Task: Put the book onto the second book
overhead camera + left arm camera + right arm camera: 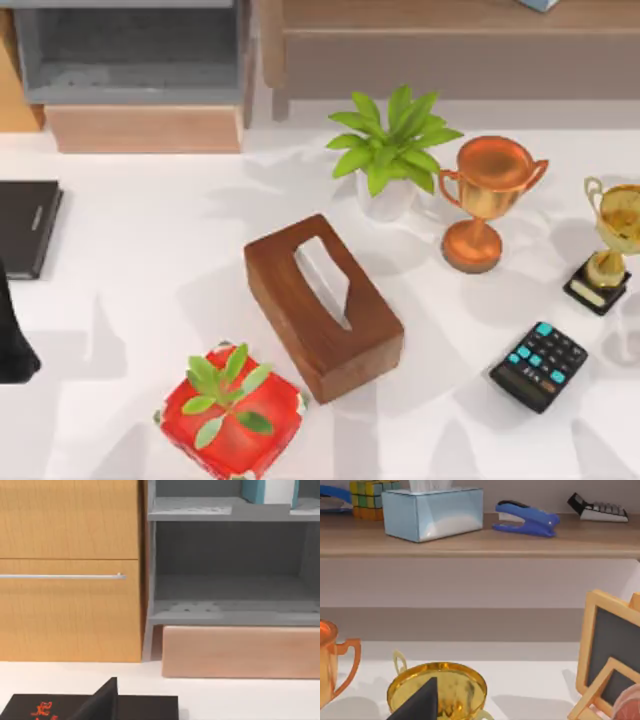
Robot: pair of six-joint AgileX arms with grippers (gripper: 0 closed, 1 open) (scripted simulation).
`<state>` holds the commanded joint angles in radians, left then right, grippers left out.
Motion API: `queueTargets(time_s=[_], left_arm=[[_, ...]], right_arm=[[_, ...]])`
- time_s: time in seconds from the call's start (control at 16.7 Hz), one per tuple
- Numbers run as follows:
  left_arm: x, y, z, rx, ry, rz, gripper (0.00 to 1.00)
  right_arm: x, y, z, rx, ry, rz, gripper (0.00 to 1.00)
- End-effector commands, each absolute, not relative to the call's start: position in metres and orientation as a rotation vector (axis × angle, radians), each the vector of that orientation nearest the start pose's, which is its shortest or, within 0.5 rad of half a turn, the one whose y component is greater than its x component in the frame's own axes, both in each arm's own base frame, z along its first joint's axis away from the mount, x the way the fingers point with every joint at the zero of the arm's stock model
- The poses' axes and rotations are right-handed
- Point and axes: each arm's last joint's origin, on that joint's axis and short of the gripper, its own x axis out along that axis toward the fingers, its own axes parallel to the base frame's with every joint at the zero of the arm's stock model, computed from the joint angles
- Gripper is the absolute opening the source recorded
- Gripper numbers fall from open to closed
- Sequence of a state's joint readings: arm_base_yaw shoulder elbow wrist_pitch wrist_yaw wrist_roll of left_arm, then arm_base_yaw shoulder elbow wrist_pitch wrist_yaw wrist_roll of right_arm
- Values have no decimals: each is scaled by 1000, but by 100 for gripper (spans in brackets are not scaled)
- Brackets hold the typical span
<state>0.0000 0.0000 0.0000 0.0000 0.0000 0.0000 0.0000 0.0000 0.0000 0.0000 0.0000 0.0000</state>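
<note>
The second book (pixel 28 228), flat and black, lies at the table's left edge; in the left wrist view the second book (pixel 140 707) is just below my left gripper (pixel 102 702). The book (pixel 270 491), teal with a white page block, stands on the upper shelf of the grey shelf unit (pixel 230 610) at the back. My left arm (pixel 12 335) is at the left edge, in front of the black book. My right gripper (pixel 417 702) hovers in front of the gold trophy (pixel 437 690) at the far right.
A wooden tissue box (pixel 322 305) lies mid-table, a red plant pot (pixel 232 410) in front of it. Behind stand a potted plant (pixel 390 150) and a copper trophy (pixel 490 200). A calculator (pixel 538 365) and the gold trophy (pixel 608 245) are on the right.
</note>
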Motion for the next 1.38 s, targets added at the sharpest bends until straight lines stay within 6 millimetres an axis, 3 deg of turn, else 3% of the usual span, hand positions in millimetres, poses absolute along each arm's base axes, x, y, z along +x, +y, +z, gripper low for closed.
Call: queueTargets(time_s=[0.18, 0.3, 0.48, 0.66, 0.84, 1.02, 1.2, 1.38], left_arm=[[106, -1, 163, 0, -4, -1, 100], [106, -2, 178, -2, -25, -3, 100], [114, -4, 217, -8, -66, -8, 100], [139, -9, 263, -16, -84, -14, 100], [191, -19, 299, -22, -65, -18, 100], [262, -35, 312, -23, -32, -20, 100], [333, -57, 299, -21, 2, -19, 100], [388, -78, 275, -19, 15, -18, 100]], right_arm=[[106, -1, 160, 0, 0, 0, 100], [106, -1, 160, 0, 0, 0, 100], [106, -1, 160, 0, 0, 0, 100], [106, -1, 160, 0, 0, 0, 100], [106, -1, 160, 0, 0, 0, 100], [106, -1, 160, 0, 0, 0, 100], [106, -1, 160, 0, 0, 0, 100], [106, -1, 160, 0, 0, 0, 100]])
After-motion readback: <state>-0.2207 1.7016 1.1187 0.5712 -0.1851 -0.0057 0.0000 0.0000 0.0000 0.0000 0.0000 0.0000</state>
